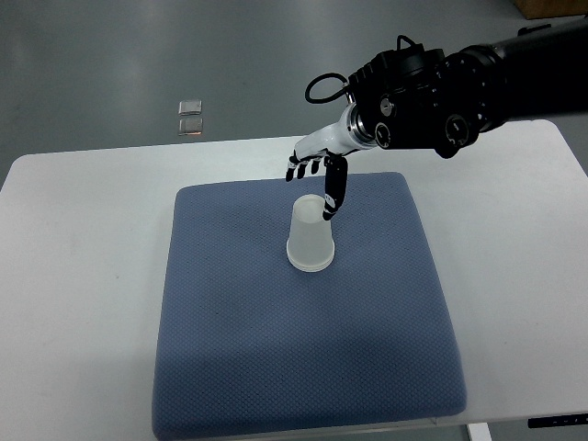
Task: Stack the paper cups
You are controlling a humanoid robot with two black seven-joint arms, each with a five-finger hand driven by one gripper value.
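Upside-down white paper cup [310, 236] near the middle of a blue mat [303, 367] on a white counter [73, 276]. Right hand [317, 170] reaching in just above the cup, fingers [333, 195] loosely spread, one long finger pointing down against the cup's upper edge, holding nothing.

A white, flat rectangular counter [83, 276] was seen with a large blue-grey textured square mat [303, 367] laid directly on its middle. Bare white surface was left showing on both sides of the mat. A translucent white upside-down paper cup [310, 241] was set on the mat.
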